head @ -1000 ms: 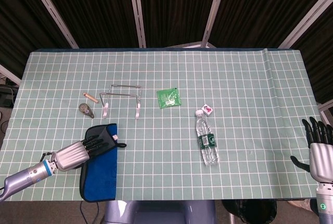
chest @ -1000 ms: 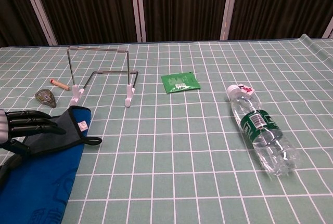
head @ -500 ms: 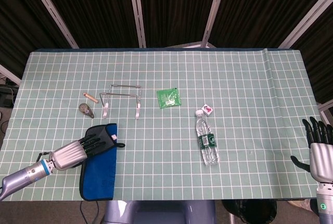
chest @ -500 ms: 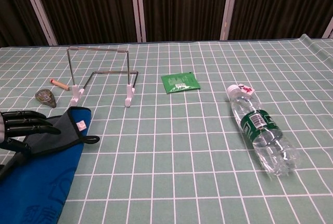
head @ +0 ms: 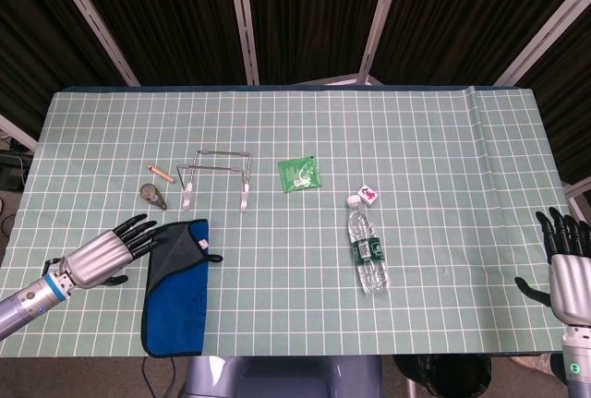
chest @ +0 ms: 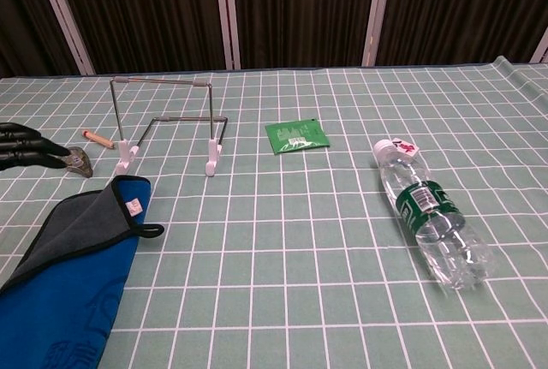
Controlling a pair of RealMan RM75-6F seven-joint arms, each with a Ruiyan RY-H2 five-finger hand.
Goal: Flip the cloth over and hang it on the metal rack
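Near the front-left of the metal rack point(head: 218, 176), seen from the head camera, the blue cloth point(head: 175, 285) lies flat, one corner folded back grey. Left hand point(head: 103, 254) hovers just left of the cloth, fingers spread, holding nothing. Right hand point(head: 569, 273) sits far right of the rack, fingers apart, empty. From the chest camera, the cloth point(chest: 68, 288) lies before the rack point(chest: 167, 125), left hand point(chest: 24, 148) beside it, water bottle point(chest: 430, 215) well right
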